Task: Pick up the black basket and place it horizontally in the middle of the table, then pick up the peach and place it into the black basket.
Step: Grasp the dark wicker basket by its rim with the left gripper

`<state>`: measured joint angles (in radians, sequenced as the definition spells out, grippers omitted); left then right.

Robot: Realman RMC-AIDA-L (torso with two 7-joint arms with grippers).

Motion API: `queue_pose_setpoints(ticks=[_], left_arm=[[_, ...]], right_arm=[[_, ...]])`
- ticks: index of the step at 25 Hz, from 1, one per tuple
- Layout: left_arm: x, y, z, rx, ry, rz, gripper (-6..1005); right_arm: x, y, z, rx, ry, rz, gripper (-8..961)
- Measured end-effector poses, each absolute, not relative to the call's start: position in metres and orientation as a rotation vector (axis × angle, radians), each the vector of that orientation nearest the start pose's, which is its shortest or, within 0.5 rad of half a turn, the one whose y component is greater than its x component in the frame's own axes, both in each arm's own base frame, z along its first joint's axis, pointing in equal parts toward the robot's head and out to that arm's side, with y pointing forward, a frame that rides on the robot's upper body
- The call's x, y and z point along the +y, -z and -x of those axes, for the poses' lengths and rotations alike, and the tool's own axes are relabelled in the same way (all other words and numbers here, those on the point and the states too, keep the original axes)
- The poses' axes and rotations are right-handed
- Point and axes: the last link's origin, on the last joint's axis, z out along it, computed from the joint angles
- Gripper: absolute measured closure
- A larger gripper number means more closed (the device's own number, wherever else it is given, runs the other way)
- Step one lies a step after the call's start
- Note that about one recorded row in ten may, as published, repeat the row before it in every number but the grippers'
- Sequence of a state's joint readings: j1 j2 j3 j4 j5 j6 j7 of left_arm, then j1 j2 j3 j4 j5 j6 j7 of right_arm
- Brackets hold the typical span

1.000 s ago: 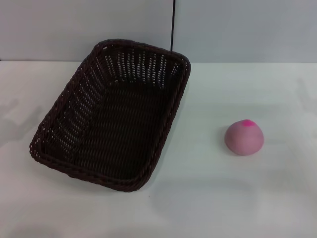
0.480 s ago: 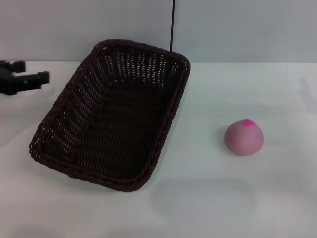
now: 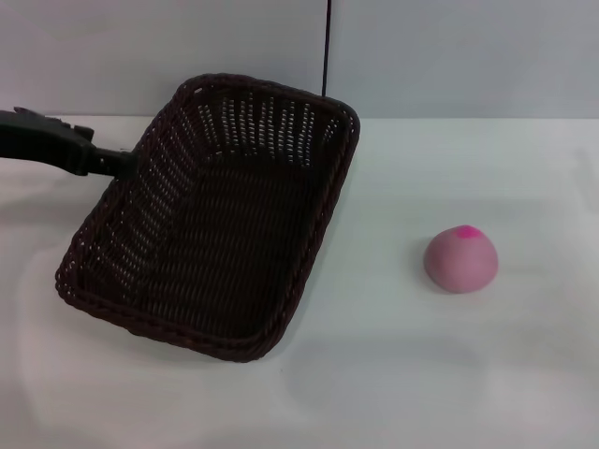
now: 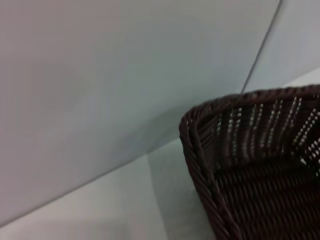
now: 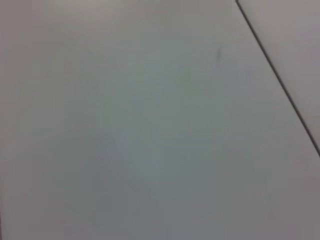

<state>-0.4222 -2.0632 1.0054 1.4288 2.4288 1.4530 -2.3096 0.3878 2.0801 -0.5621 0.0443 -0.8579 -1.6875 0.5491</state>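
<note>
left gripper (image 3: 120, 161): at the black basket's (image 3: 220, 220) left rim, apparently touching; finger spread cannot be told
black basket: askew on the table (image 3: 421, 374), just right of this gripper
peach (image 3: 461, 259): well right, beyond basket

The left gripper (image 3: 117, 164) comes in from the left edge of the head view, in the upper left of the frame, as a dark, slim shape stretched almost level and tilting slightly downward toward its tip. Its tip lies at the middle left of the upper half of the frame, and whether its fingers are parted or closed cannot be made out. The right arm and its gripper do not show in the head view, and the right wrist view shows none of that arm's own parts.
</note>
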Motion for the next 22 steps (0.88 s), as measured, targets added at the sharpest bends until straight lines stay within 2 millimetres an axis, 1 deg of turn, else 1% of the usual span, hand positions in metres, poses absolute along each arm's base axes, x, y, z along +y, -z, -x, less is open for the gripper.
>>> queue_pose_setpoints(ticks=[7, 11, 22], left_arm=[[0.358, -0.067, 0.231, -0.991, -0.194, 2.397, 238], [0.359, -0.057, 0.228, -0.994, -0.254, 2.405, 238], [0.36, -0.033, 0.227, -1.035, -0.322, 2.46, 240]], right_arm=[[0.28, -0.036, -0.322, 0.513, -1.221, 1.399, 288], [0.282, -0.036, -0.321, 0.512, -1.224, 1.401, 291], [0.28, -0.038, -0.325, 0.518, -1.206, 1.392, 300]])
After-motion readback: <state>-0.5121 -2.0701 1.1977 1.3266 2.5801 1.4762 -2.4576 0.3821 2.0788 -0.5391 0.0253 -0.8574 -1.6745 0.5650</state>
